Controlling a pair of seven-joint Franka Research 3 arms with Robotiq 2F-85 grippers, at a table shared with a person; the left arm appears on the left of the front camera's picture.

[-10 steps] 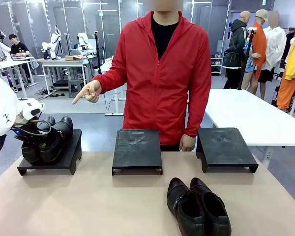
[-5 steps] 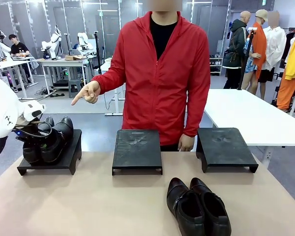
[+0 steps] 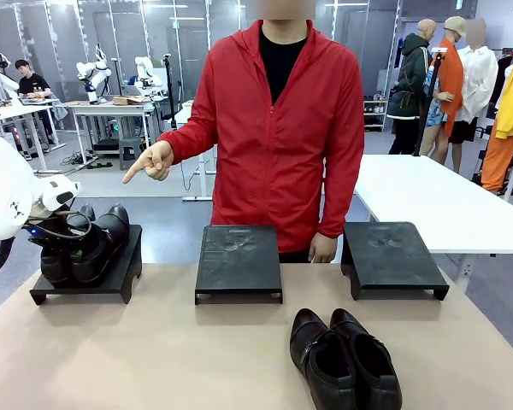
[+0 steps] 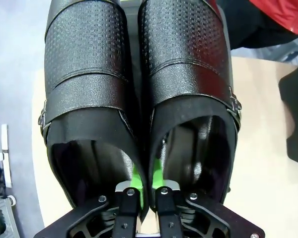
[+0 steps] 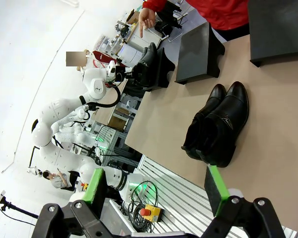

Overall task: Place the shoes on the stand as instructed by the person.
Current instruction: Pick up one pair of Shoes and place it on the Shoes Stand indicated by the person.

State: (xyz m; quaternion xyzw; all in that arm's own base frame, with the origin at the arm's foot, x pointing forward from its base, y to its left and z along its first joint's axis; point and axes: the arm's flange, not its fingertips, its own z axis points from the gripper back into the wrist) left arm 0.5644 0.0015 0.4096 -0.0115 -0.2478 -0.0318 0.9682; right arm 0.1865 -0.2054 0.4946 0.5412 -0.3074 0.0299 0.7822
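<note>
One pair of black shoes point(image 3: 90, 243) rests on the left stand point(image 3: 120, 278), toes pointing away from my left gripper point(image 4: 146, 176). In the left wrist view its green pads point(image 4: 135, 174) reach into the heel openings and pinch the two inner walls together. A second pair of shoes point(image 3: 342, 359) lies on the table at the front right, also seen below my right gripper point(image 5: 156, 198), which hangs open and apart from that pair point(image 5: 218, 124). The person point(image 3: 278, 128) stands behind the table, a hand point(image 3: 154, 161) pointing toward the left stand.
Two more low black stands sit along the table's far edge, one in the middle point(image 3: 239, 256) and one at the right point(image 3: 393, 256), both bare. A white table point(image 3: 445, 205) stands behind at the right.
The left gripper and its pair of shoes have shifted very slightly on the left stand. The person's pointing hand, the right arm and the front pair have stayed put.
</note>
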